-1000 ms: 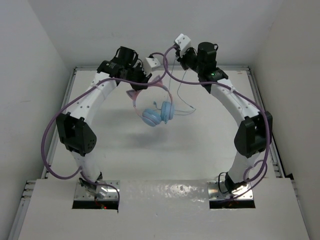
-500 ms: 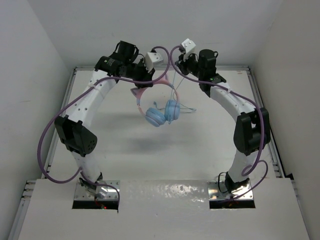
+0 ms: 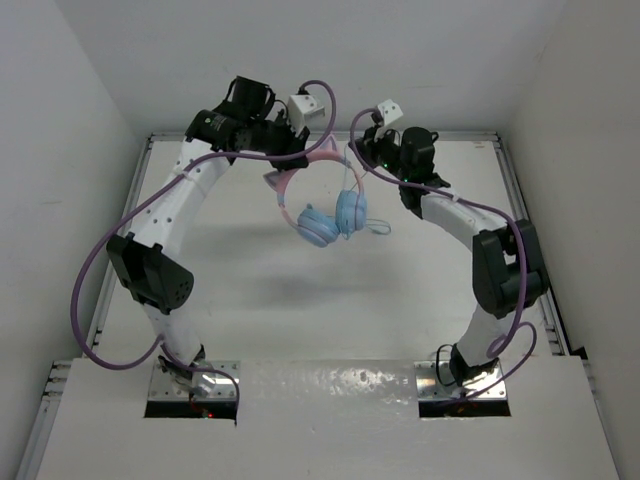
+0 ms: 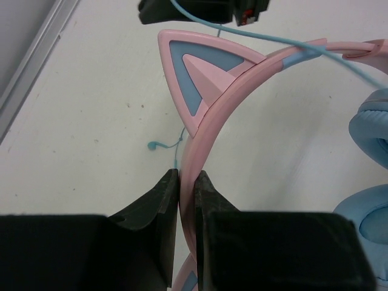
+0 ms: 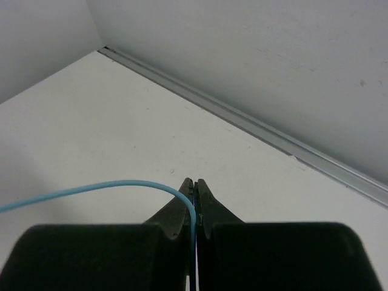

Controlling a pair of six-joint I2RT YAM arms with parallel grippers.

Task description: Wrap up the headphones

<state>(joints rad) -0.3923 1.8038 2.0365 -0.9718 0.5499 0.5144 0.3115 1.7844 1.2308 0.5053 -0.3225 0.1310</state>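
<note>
The headphones [image 3: 333,215] hang above the table, light blue ear cups down and the pink headband [image 3: 296,176] up. My left gripper [image 3: 300,158] is shut on the headband [image 4: 209,115] just below a cat-ear point [image 4: 197,76]; its fingertips [image 4: 187,177] pinch the band from both sides. My right gripper [image 3: 364,152] is close to the right of the band and is shut on the thin light blue cord [image 5: 91,188], which arcs left out of its fingertips [image 5: 194,182]. The cord [image 4: 254,36] crosses the top of the band, and a small loop [image 3: 379,228] hangs beside the cups.
The white table [image 3: 400,290] is bounded by a metal rail [image 3: 475,135] and white walls at the back and sides. Thick purple robot cables [image 3: 95,270] loop off both arms. The right gripper's black body [image 4: 200,9] sits just beyond the cat ear.
The left gripper has carried the headphones up and to the right. The right gripper has swung down, and the slack cord trailing to the right has drawn in to a small loop.
</note>
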